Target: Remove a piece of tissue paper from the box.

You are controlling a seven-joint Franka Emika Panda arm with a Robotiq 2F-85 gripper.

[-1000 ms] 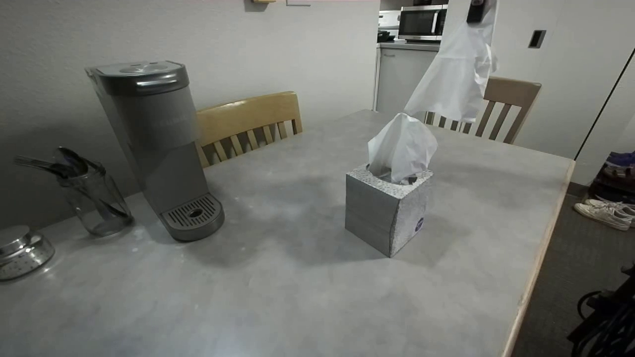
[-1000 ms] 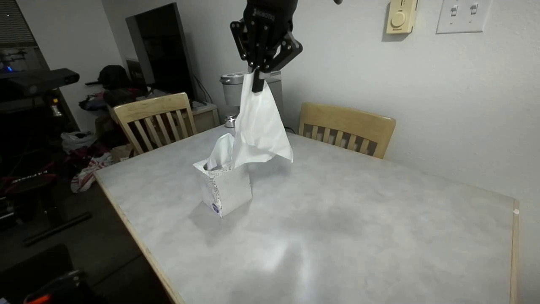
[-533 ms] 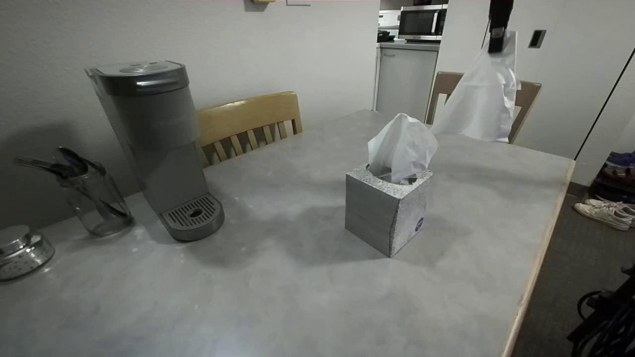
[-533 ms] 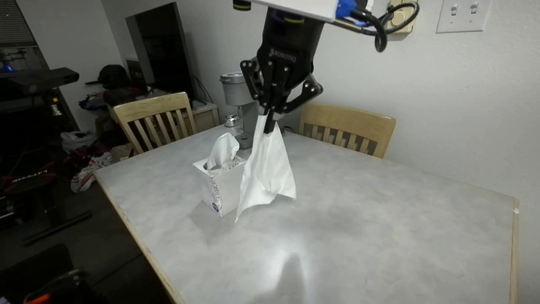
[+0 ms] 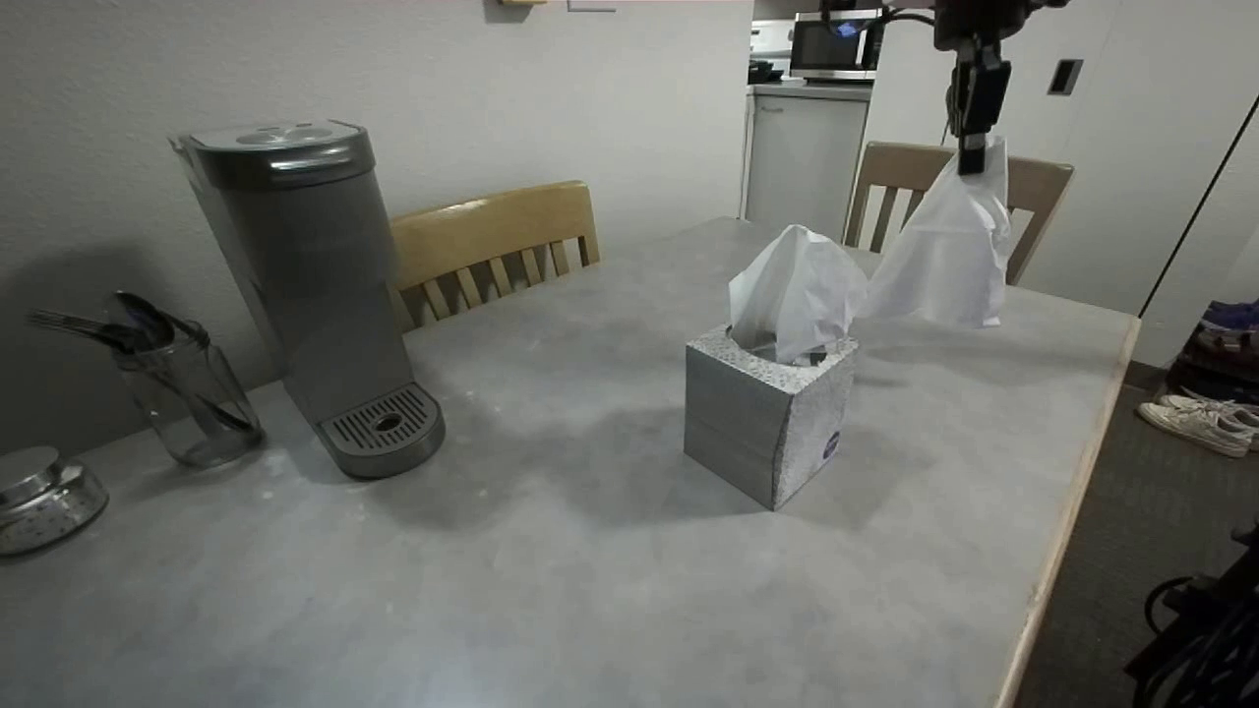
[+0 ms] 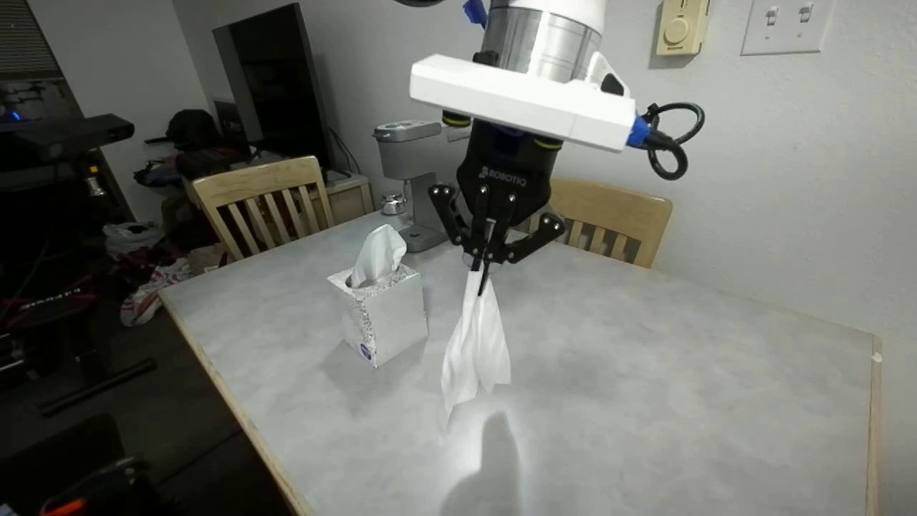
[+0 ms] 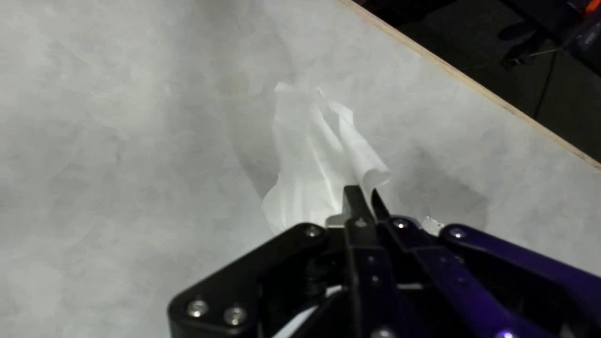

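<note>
A piece of tissue paper is held by the gripper.
Its top is pinched between the closed jaws; the rest is hung below them, over the table, near the box but apart from it.

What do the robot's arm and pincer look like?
The visible arm is white and silvery, with a white bar-shaped housing, a blue plug and a looped black cable. The black pincer has jointed linkages and pale ROBOTIQ lettering.
</note>
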